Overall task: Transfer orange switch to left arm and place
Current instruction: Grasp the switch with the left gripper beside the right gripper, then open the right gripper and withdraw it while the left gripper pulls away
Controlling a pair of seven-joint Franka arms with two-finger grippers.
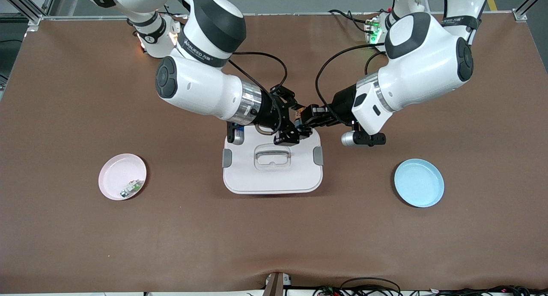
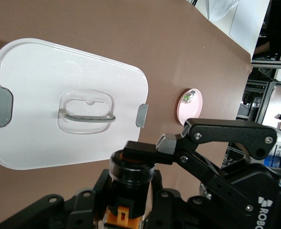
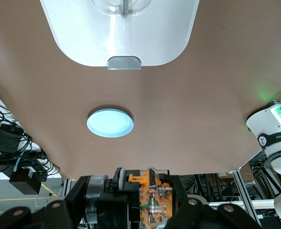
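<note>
The orange switch [image 1: 301, 114] hangs in the air between both grippers, over the edge of the white box [image 1: 272, 176] that lies nearest the robots' bases. My left gripper [image 1: 310, 119] is shut on its black body, seen in the left wrist view [image 2: 129, 191] with the switch [image 2: 131, 183] between the fingers. My right gripper [image 1: 295, 127] meets it from the right arm's end and is also shut on the switch [image 3: 152, 198], whose orange and clear rear shows at the bottom of the right wrist view. The right gripper [image 2: 216, 152] also shows in the left wrist view, one fingertip on the cap.
The box with grey latches [image 2: 59, 71] [image 3: 121, 38] stands mid-table. A pink plate [image 1: 122, 176] holding a small green-and-white component [image 1: 132, 187] lies toward the right arm's end. A blue plate [image 1: 418, 182] [image 3: 110, 122] lies toward the left arm's end.
</note>
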